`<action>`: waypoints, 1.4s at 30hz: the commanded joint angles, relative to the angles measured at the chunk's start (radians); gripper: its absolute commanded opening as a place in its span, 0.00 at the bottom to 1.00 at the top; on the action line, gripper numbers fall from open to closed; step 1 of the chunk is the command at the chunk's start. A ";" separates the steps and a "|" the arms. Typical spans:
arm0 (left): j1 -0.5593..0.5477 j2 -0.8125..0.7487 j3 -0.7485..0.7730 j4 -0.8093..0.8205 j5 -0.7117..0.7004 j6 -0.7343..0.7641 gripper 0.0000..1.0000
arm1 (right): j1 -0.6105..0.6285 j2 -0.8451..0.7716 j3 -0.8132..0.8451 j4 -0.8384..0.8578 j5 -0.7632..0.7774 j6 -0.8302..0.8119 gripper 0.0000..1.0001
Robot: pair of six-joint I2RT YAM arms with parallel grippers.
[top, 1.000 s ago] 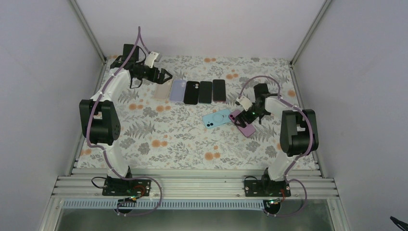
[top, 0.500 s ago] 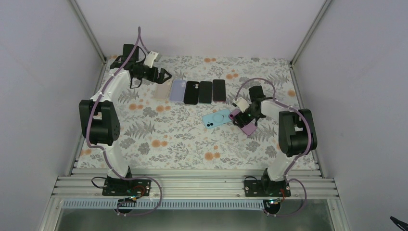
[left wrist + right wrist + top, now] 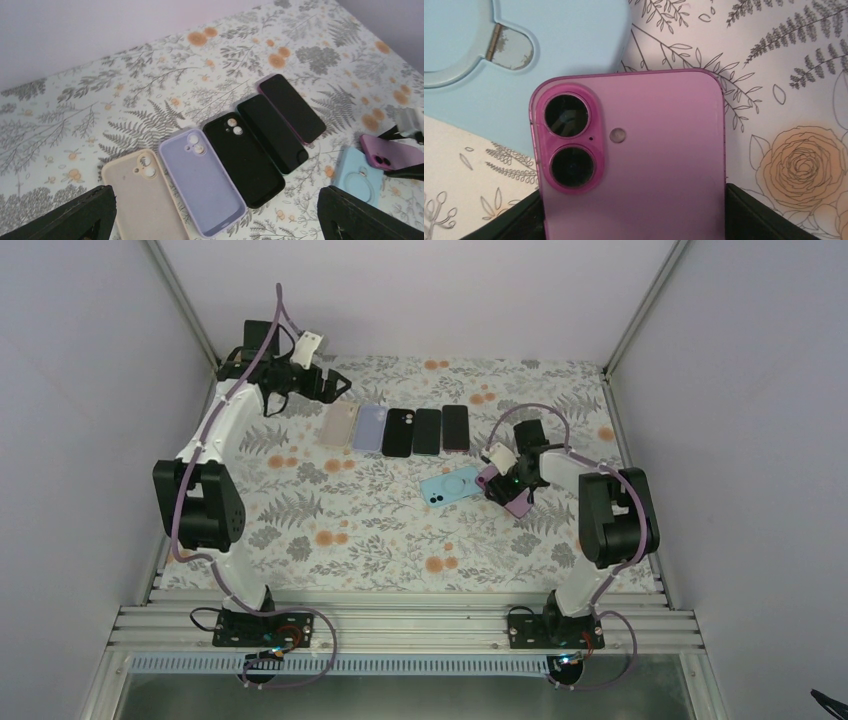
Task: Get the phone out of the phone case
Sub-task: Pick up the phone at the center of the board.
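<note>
1. R gripper [image 3: 507,488] sits right of centre on the floral table [image 3: 330,530]. Jaws are narrowed onto the pink phone [image 3: 639,150], one against each long edge, so it reads as a grip
2. Pink phone is back up, its camera end overlapping the light blue case [image 3: 574,30]. The case lies just left of it, also back up w/ ring showing
3. L gripper [image 3: 338,387] is wide open, holds nothing and hovers far left by the row: beige case [image 3: 145,195], lilac case [image 3: 200,180], black case [image 3: 245,160], 2 dark phones [image 3: 272,135]
4. Progress: phone looks bare, so extraction is prob done. Still to do, I'd judge: lift it clear and set it apart
</note>
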 commanded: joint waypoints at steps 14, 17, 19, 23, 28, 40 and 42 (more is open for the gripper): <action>-0.118 -0.116 -0.066 -0.025 0.175 0.284 1.00 | 0.003 -0.004 0.248 -0.313 -0.217 -0.094 0.37; -0.157 -0.130 -0.104 -0.024 0.207 0.335 1.00 | 0.004 -0.010 0.268 -0.358 -0.286 -0.130 0.37; -0.183 -0.144 -0.133 -0.018 0.247 0.366 1.00 | 0.005 -0.013 0.292 -0.396 -0.350 -0.159 0.37; -0.245 -0.222 -0.263 0.066 0.312 0.477 1.00 | 0.011 -0.008 0.345 -0.500 -0.473 -0.225 0.37; -0.295 -0.221 -0.256 -0.085 0.356 0.714 1.00 | 0.051 -0.011 0.390 -0.593 -0.565 -0.275 0.37; -0.453 -0.401 -0.320 -0.199 0.252 1.146 1.00 | 0.197 -0.050 0.489 -0.689 -0.683 -0.296 0.36; -0.472 -0.418 -0.336 -0.152 0.238 1.132 1.00 | 0.223 -0.060 0.498 -0.696 -0.699 -0.296 0.36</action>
